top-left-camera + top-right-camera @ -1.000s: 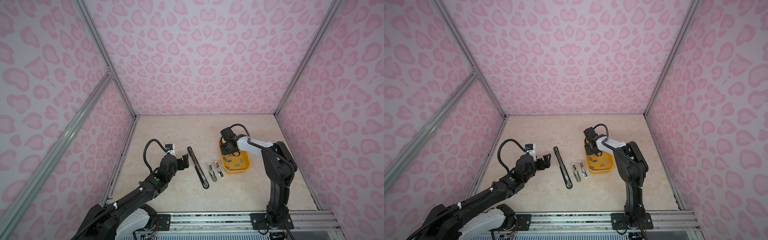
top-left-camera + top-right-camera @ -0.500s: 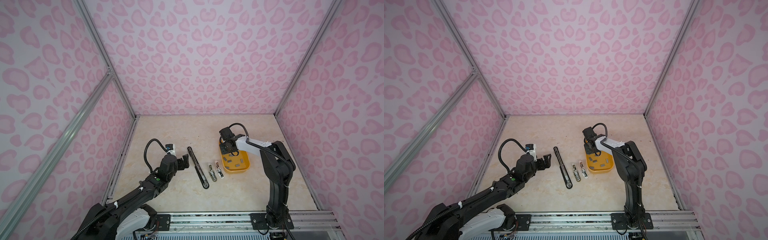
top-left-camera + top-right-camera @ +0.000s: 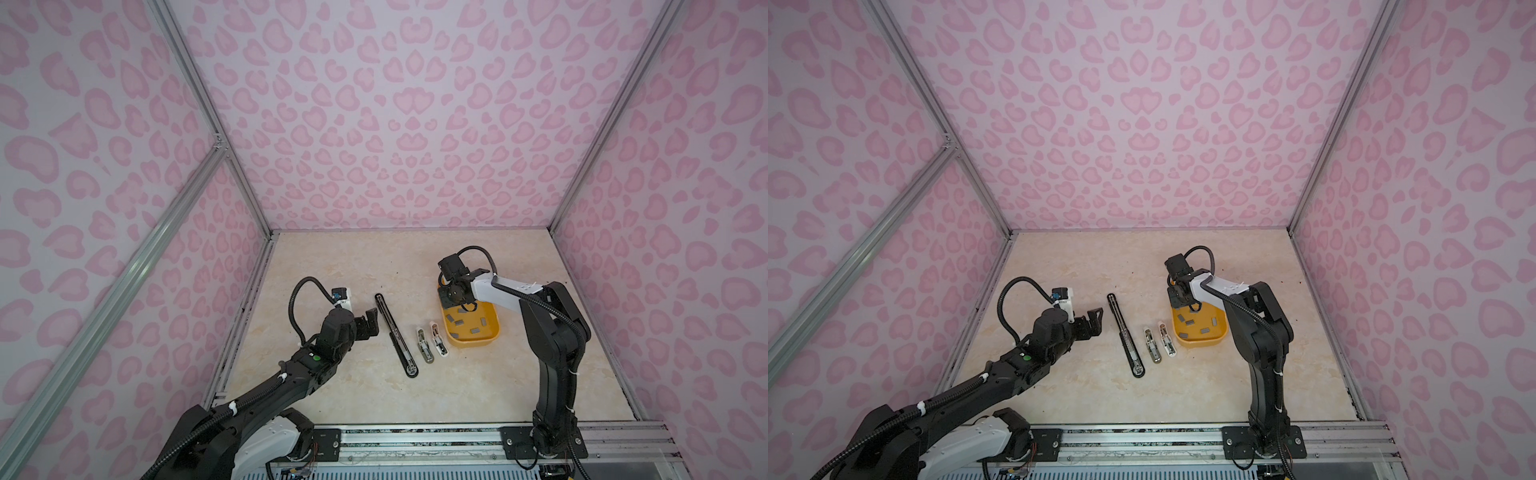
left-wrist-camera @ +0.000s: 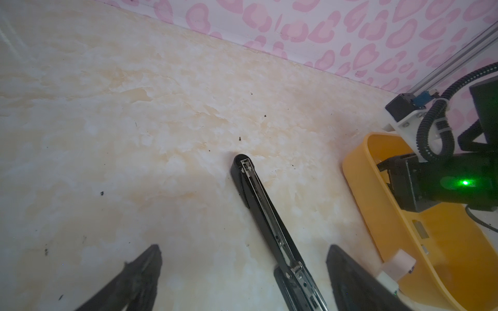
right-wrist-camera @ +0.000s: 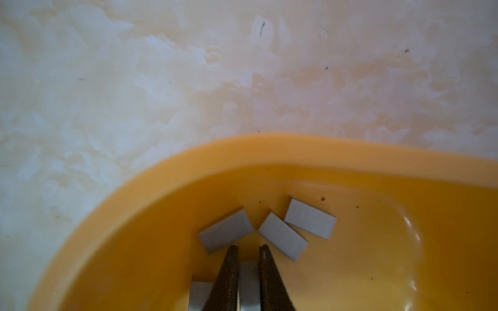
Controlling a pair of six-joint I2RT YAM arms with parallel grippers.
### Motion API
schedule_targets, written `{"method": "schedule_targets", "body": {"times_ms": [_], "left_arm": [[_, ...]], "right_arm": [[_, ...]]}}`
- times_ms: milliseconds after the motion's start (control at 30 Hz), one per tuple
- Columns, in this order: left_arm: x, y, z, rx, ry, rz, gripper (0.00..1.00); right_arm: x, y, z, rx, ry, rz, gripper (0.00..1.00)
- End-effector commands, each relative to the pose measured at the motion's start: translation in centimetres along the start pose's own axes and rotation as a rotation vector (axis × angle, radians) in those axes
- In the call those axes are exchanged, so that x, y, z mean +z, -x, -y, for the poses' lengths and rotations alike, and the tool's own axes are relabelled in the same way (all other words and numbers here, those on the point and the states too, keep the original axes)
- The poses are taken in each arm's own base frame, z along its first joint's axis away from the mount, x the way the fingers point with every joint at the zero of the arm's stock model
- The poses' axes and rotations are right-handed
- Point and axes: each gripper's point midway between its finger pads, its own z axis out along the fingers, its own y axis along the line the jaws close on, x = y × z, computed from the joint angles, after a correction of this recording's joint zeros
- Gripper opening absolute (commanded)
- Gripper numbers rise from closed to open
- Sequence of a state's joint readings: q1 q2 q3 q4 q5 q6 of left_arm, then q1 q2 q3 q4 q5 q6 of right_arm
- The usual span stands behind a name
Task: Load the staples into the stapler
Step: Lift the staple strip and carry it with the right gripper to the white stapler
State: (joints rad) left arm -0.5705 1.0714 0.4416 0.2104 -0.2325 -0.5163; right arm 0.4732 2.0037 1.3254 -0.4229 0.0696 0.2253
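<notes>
1. Picking step: right gripper (image 5: 249,249), jaws narrow, pinches one grey staple strip (image 5: 249,285) in the yellow tray's (image 3: 471,344) 11 o'clock corner; more staples (image 5: 310,222) lie loose there.
2. Left gripper (image 4: 244,246) hangs wide, empty, at 9 o'clock of the open long black stapler (image 3: 397,336).
3. Next, likely: lift clear of the rim, carry toward the white stapler at 7 o'clock, align with the channel.

An orange tray (image 3: 473,343) sits on the pale marbled counter (image 3: 353,266). Behind the tray rises a wall (image 3: 407,124) patterned with pink hearts, edged by an aluminium post (image 3: 598,137). A metal rail (image 3: 415,440) crosses the counter's front edge, well apart from the tray.
</notes>
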Motion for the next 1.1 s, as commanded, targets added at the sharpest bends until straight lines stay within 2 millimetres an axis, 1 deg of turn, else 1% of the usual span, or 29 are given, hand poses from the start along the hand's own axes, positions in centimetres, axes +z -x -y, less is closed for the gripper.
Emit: {"method": "schedule_targets", "body": {"times_ms": [0,100,133,233,367,500,567,700,833,933,1067], "left_arm": [[0.2,0.6,0.2,-0.014,0.008,0.011,0.97],[0.3,0.8,0.1,-0.019,0.020,0.008,0.97],[0.3,0.5,-0.1,-0.016,0.034,-0.011,0.97],[0.0,0.6,-0.3,-0.023,0.045,-0.013,0.97],[-0.9,0.7,-1.1,-0.035,0.073,-0.007,0.97],[-2.2,0.2,-2.0,-0.053,0.079,0.000,0.97],[-2.9,0.1,-2.3,-0.071,0.069,0.017,0.97],[-3.8,0.4,-2.2,-0.104,0.026,0.061,0.97],[-3.8,0.0,-2.0,-0.134,0.001,0.059,0.97],[-3.5,-0.3,-1.5,-0.146,-0.026,0.046,0.97],[-3.4,-0.4,-1.3,-0.142,-0.042,0.042,0.97]], "right_arm": [[-0.2,-2.3,0.4,-0.002,-0.010,-0.085,0.13],[-1.5,-2.0,0.3,0.014,0.005,-0.056,0.12],[-2.0,-1.9,0.2,0.013,0.008,-0.047,0.12],[-4.4,-1.4,0.4,0.014,0.000,0.009,0.11],[-7.3,-1.1,0.1,0.017,0.011,0.073,0.11],[-10.3,-1.3,-1.1,-0.015,0.002,0.125,0.10],[-11.6,-1.8,-1.9,-0.038,-0.003,0.143,0.09],[-14.0,-3.8,-3.8,-0.070,-0.003,0.204,0.09],[-16.2,-5.7,-6.1,-0.075,0.062,0.280,0.09],[-17.8,-6.6,-7.4,-0.075,0.096,0.350,0.09],[-18.8,-7.8,-9.1,-0.060,0.189,0.401,0.08]]}}
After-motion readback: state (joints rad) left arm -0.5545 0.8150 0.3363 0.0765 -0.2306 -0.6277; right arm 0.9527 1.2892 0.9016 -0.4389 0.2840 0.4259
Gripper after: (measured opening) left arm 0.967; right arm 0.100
